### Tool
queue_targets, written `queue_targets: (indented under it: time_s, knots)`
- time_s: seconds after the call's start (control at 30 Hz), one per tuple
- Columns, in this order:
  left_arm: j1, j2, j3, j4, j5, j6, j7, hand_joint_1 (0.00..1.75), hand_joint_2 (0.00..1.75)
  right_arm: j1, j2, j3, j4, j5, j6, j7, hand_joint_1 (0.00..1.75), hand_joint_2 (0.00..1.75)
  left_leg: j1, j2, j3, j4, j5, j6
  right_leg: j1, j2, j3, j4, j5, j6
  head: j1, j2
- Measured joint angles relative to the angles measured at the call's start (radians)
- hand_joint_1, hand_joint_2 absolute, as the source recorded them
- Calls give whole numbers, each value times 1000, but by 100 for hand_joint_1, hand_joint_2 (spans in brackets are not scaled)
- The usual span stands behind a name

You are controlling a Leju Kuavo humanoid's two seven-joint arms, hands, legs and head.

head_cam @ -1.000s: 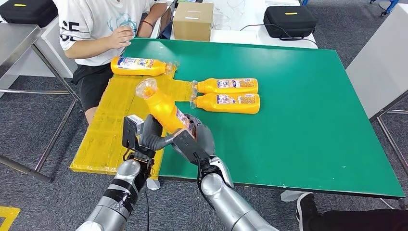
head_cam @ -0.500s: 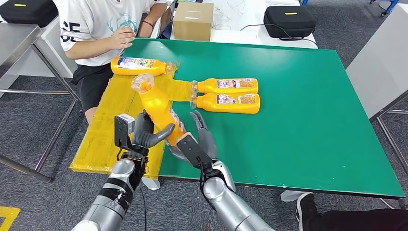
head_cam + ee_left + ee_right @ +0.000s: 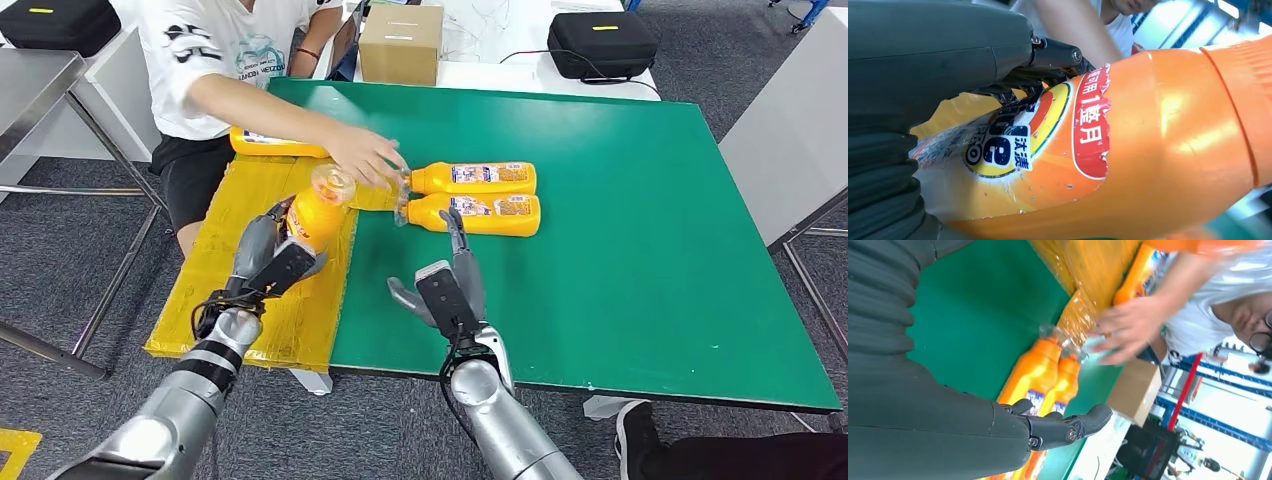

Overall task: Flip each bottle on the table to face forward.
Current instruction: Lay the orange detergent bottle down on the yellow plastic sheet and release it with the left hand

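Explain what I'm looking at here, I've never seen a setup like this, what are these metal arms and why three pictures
These are a humanoid robot's two silver arms. One picture comes from its head, looking down at a green table; the other two come from cameras at each wrist, so they look tilted. The left hand holds an orange bottle above a yellow mat. The right hand is open and holds nothing. Two orange bottles lie side by side on the table, a third behind the arm of a seated person, whose hand reaches toward them.
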Motion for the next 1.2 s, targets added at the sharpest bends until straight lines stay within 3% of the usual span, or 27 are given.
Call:
queue_targets:
  time_s: [0.27,0.47,0.67,0.8,1.03,1.2]
  knots:
    - [-78,86,-73,139,-162,13,42,175,175,18,-26,-16,-56,-4,20,0,0,175,0,1,0,0,0,0,0,0,0,0,0,0,0,0]
    - [-115,153,-182,216,-361,-123,72,175,175,19,-35,-20,-63,-17,51,-15,0,175,0,2,0,0,0,0,0,1,-1,1,0,0,0,0]
    - [-158,194,-314,283,-502,-153,178,175,175,15,-35,-20,-63,-16,74,-21,0,175,0,0,0,0,0,0,0,1,1,1,0,0,0,0]
    - [-179,205,-362,309,-526,-122,204,1,175,10,-33,-15,-63,-16,83,-21,0,175,0,1,2,0,0,0,0,1,1,0,0,-1,0,0]
    - [-159,213,-359,328,-451,39,179,0,175,1,-33,2,-58,-16,83,-26,0,175,1,0,2,0,1,-1,0,1,1,1,0,-1,0,0]
    - [-112,211,-275,325,-293,172,30,0,175,-9,-33,9,-47,-7,72,-18,0,175,0,1,2,0,1,-1,0,1,1,1,0,-1,0,0]
